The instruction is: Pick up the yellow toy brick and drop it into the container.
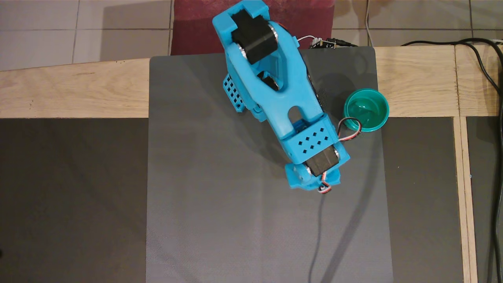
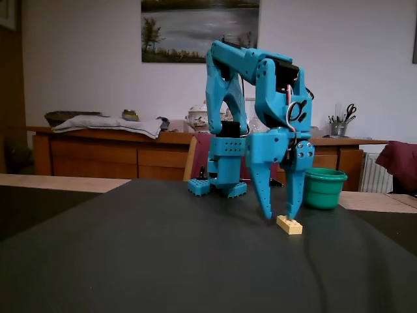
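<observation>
The blue two-finger gripper (image 2: 279, 216) points straight down with its jaws spread apart, nothing between them, tips hovering right above the mat. Directly beneath, just under the right-hand tip in the fixed view, sits the small yellow studded toy brick (image 2: 289, 225), flat on the grey rubbery mat (image 2: 163, 261). That vertical pose reads as lining up to straddle the brick before closing. From overhead the arm's own body hides both fingers and brick. Off to the gripper's side and further back stands the round teal-green plastic cup (image 1: 366, 109), upright, empty and open-mouthed, ready for the drop. No brand, label or readable writing shows anywhere.
</observation>
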{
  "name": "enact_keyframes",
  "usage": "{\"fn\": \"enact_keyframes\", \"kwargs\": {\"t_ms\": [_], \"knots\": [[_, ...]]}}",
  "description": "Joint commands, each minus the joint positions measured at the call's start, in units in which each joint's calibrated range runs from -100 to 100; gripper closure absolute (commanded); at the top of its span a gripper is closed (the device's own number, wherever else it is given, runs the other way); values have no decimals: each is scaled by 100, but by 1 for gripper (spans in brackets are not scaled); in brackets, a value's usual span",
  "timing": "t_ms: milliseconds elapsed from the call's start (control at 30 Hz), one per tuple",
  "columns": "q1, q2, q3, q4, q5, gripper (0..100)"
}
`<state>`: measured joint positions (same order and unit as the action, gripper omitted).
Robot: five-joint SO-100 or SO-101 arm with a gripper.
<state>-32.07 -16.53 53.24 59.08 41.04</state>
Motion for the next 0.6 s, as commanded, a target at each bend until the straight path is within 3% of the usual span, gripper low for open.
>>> {"fn": "enact_keyframes", "kwargs": {"t_ms": [0, 567], "knots": [[-15, -33, 1, -111, -11, 88], [-31, -117, -315, -40, -89, 88]]}}
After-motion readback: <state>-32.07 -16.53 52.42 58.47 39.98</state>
